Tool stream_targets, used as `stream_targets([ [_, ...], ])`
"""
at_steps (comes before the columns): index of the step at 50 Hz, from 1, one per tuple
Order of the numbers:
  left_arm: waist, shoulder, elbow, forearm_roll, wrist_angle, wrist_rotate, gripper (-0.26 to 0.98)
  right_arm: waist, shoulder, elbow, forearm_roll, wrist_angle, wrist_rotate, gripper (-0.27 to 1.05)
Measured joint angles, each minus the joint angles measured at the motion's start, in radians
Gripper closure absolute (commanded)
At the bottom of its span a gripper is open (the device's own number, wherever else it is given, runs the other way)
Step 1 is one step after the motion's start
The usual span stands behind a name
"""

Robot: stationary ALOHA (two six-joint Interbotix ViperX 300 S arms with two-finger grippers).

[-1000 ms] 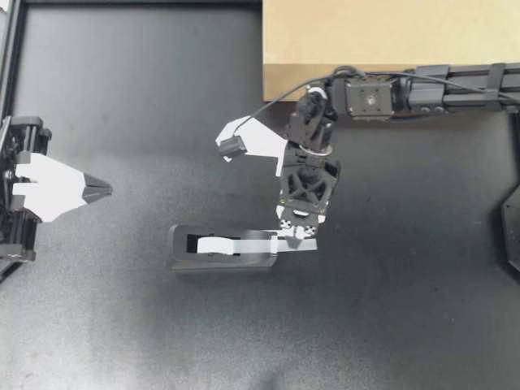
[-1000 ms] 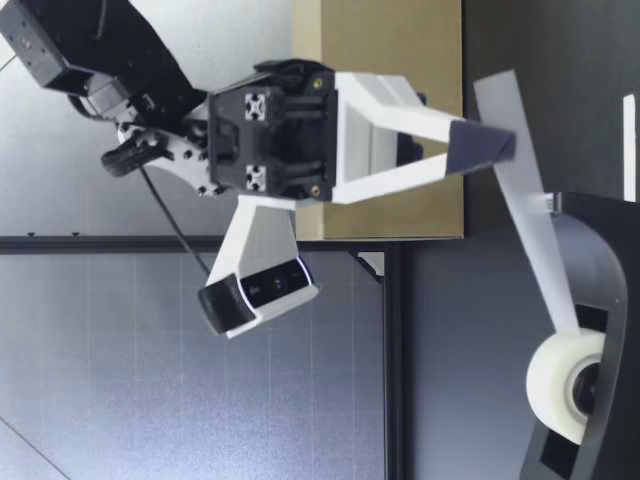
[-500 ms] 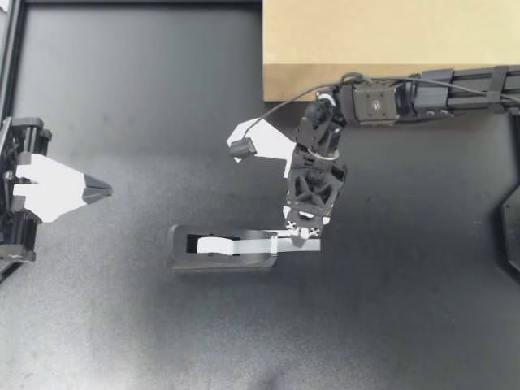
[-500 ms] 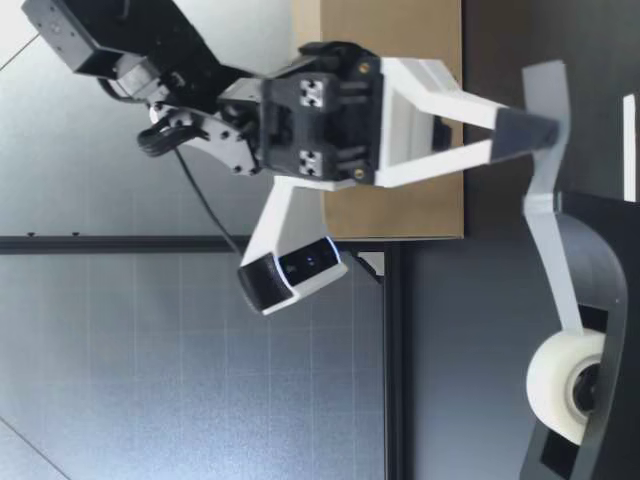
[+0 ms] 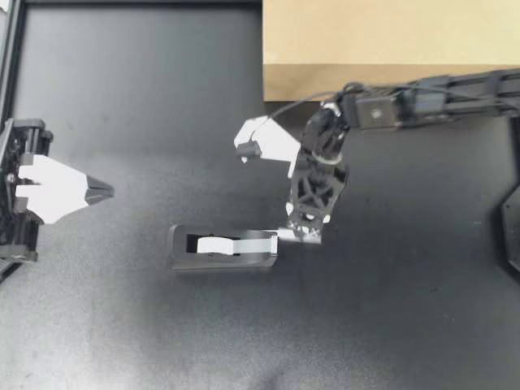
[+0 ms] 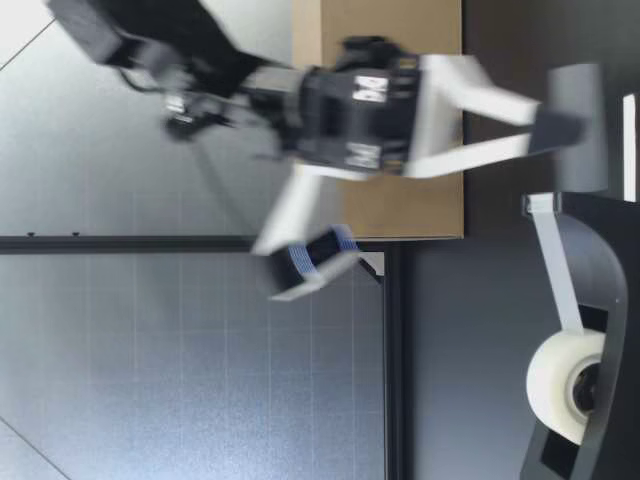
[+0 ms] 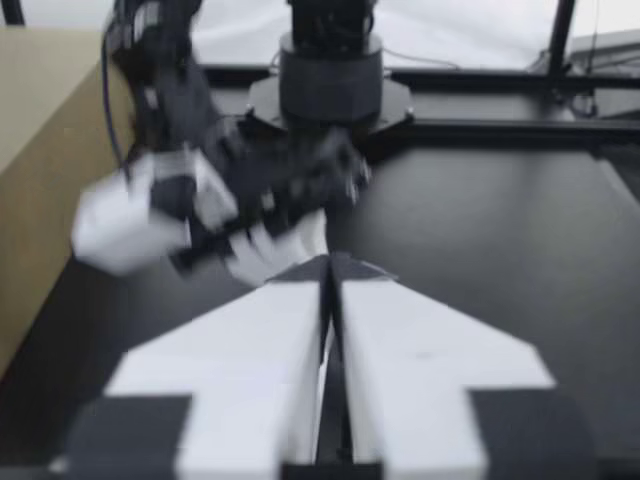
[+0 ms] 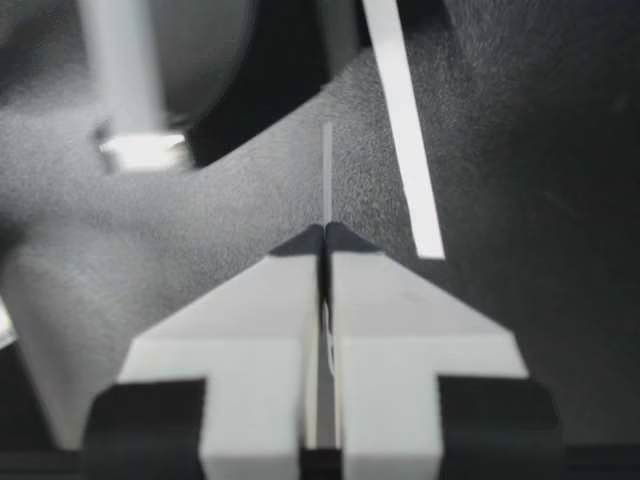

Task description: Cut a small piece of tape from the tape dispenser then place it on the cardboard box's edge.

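My right end effector (image 5: 301, 235) points down toward the table (image 5: 138, 106), pinched closed on a short tape piece (image 6: 578, 120). It hovers just off the 3 o'clock end of the dispenser (image 5: 221, 260). The piece is separate from the strip that runs from the roll (image 6: 560, 385) to the cutter. The box (image 5: 382, 36) lies at the table's 1 o'clock. My left end effector (image 5: 106, 192) sits at 9 o'clock, fingers pressed together, well apart from the dispenser.

The box (image 5: 390, 41) is set far right of the dispenser (image 5: 223, 248); tape (image 6: 585, 160) is held in the right gripper (image 5: 302, 234), just right of the dispenser.
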Motion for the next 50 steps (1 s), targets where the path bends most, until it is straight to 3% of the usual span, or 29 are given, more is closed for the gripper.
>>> stream_targets([
  [8,-0.002,0.078,-0.006,-0.020,-0.043,-0.005,0.43,0.006,-0.158,0.000,-0.124,-0.074,0.060,0.86],
  [21,0.000,0.250,-0.064,-0.046,-0.155,-0.006,0.41,0.117,-0.253,-0.014,-0.268,-0.143,0.147,0.86],
  [28,0.000,0.370,-0.118,-0.066,-0.199,-0.006,0.36,0.161,-0.268,-0.040,-0.307,-0.153,0.167,0.86],
  [39,0.000,0.506,-0.196,-0.069,-0.229,-0.009,0.25,0.166,-0.282,-0.081,-0.351,-0.160,0.173,0.86],
  [50,-0.002,0.584,-0.253,-0.069,-0.247,-0.009,0.25,0.167,-0.284,-0.133,-0.356,-0.170,0.170,0.86],
])
